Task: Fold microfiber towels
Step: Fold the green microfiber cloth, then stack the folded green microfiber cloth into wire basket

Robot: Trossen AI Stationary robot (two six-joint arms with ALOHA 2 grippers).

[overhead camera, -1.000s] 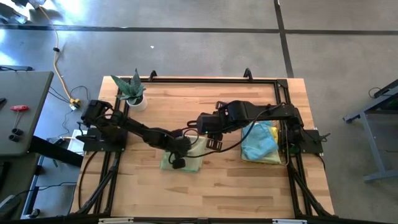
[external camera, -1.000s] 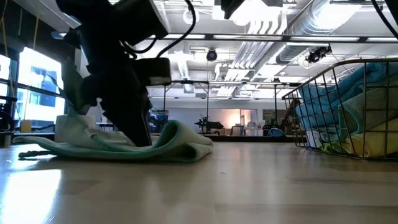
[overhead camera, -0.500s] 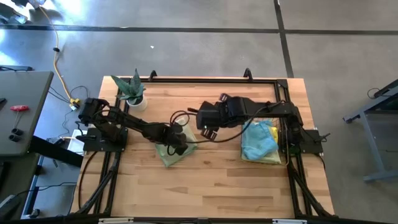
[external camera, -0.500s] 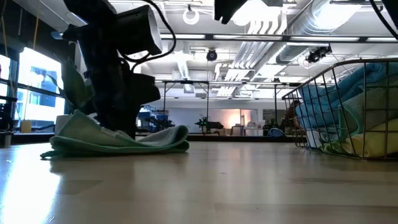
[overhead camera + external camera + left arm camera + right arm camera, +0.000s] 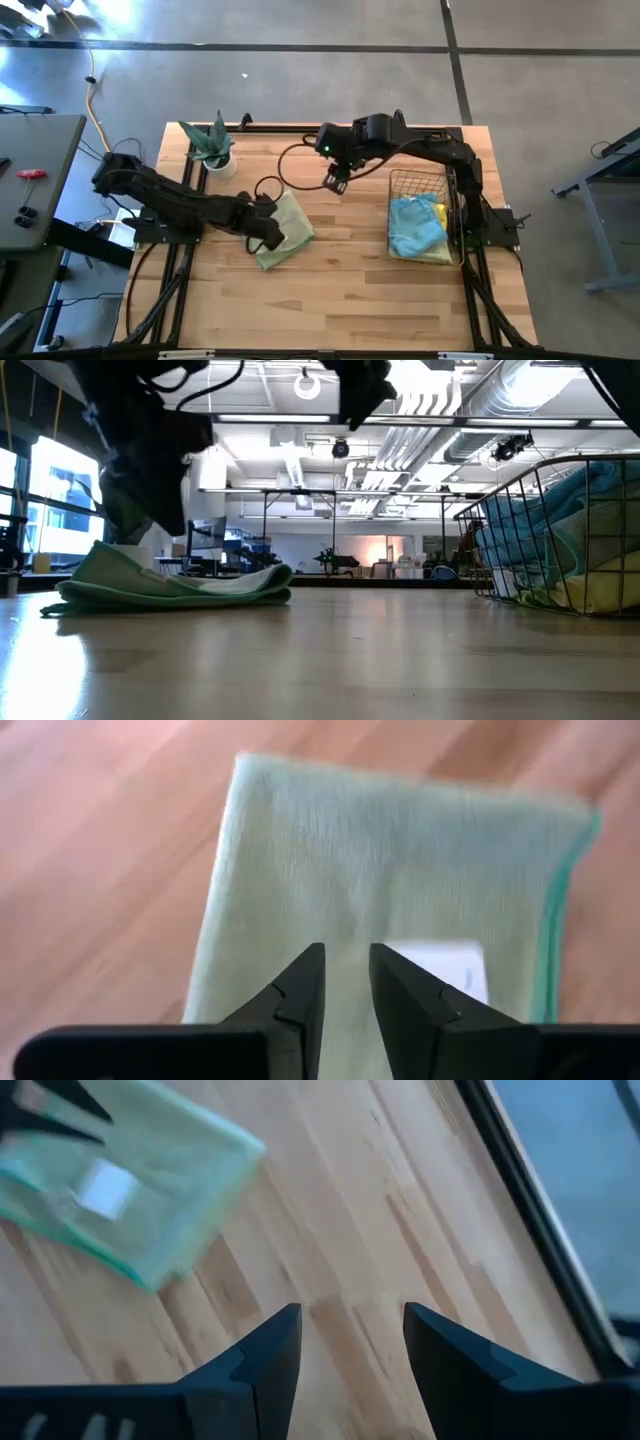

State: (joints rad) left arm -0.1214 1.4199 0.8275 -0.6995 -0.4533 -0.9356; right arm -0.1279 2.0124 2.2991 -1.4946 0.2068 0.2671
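Since a second ago my right gripper [image 5: 337, 181] has moved level toward the far side of the table [image 5: 350, 290], and the folded green towel has slid from the table's middle toward the left arm's side, turning a little on the way. Now that towel lies flat on the bare wood as a neat folded rectangle, a white label [image 5: 447, 970] showing on its upper face. My left gripper [image 5: 346, 982] hovers a little above the towel's left part; in its wrist view my two fingers [image 5: 300, 988] stand a narrow slot apart with the pale green cloth right beneath and ahead of them, and they neither pinch a layer nor rest on it. My right gripper hangs in the air well above the wood, fingers parted and holding nothing; from its wrist view the folded towel [image 5: 120, 1190] lies well apart from it. In the low view the towel [image 5: 170, 582] is a flat stacked wedge on the tabletop, with my left arm dark above its left end. Off to the right side the wire basket [image 5: 424, 222] holds the remaining towels, a light blue towel [image 5: 415, 228] heaped over a yellow towel [image 5: 438, 252].
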